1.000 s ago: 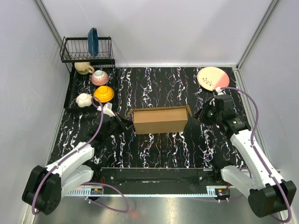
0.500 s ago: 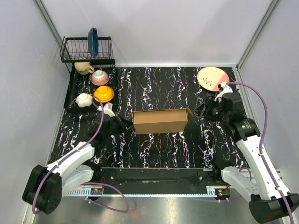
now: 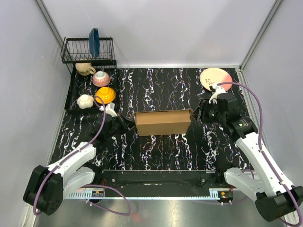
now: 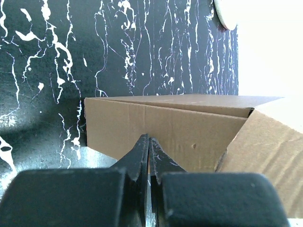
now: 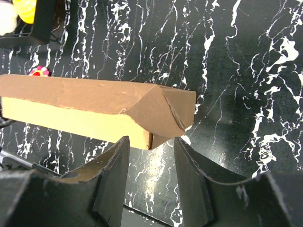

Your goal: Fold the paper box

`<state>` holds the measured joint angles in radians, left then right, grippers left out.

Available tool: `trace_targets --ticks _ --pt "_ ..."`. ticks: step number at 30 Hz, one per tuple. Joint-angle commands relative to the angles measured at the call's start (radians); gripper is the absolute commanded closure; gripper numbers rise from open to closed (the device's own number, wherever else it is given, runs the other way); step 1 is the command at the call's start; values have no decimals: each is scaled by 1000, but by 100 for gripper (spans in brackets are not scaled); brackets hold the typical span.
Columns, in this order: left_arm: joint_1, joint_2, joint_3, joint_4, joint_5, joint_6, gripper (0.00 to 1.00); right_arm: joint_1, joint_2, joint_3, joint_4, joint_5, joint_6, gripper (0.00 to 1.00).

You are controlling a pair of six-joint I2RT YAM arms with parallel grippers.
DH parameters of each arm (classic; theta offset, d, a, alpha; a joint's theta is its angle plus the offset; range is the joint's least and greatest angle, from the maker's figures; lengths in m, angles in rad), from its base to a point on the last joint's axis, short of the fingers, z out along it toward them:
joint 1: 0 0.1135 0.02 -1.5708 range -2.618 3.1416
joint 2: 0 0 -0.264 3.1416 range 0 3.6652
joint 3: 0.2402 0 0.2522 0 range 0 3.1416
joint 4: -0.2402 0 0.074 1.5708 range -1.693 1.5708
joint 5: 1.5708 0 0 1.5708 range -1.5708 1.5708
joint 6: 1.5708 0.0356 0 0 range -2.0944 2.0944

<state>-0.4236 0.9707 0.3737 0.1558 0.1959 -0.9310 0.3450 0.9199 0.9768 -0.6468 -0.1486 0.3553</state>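
Observation:
The paper box [image 3: 163, 122] is a long brown cardboard shape lying across the middle of the table. My left gripper [image 3: 127, 124] is shut and empty. In the left wrist view its tips [image 4: 149, 139] rest against the box's [image 4: 180, 137] left end wall, and a loose flap [image 4: 265, 156] stands out at the right. My right gripper [image 3: 201, 113] is open just off the box's right end. The right wrist view shows the folded end corner of the box [image 5: 94, 101] just ahead of the open gripper [image 5: 150, 142], with neither finger touching it.
A black dish rack [image 3: 87, 51] holding a blue plate [image 3: 94, 41] stands at the back left. In front of it are a beige mug [image 3: 85, 69], a pink bowl [image 3: 101, 78], an orange bowl [image 3: 105, 94] and a white cup [image 3: 85, 100]. A cream-and-pink plate [image 3: 215, 78] lies back right.
My right gripper has opened and let go of the box's right end flap. It drew back to the right, then edged in again. The left arm has not moved.

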Motion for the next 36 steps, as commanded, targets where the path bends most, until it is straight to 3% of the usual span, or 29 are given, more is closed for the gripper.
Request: trace_targets --ticks 1,16,21,29,32,36 --pt "6 -3 47 24 27 17 98 6 31 5 61 73 -30 52" --pt "25 3 65 1 54 37 98 8 102 -38 167 141 -41 64" --pt "31 8 79 -18 56 49 98 8 100 -61 210 133 -35 78" --pt "46 -12 93 -65 45 70 97 8 106 -69 225 142 -30 85" --pt "54 -32 99 -96 31 83 91 8 108 -69 225 142 -26 86" --pt "60 -108 103 -154 -36 124 62 8 116 -64 219 142 -19 86"
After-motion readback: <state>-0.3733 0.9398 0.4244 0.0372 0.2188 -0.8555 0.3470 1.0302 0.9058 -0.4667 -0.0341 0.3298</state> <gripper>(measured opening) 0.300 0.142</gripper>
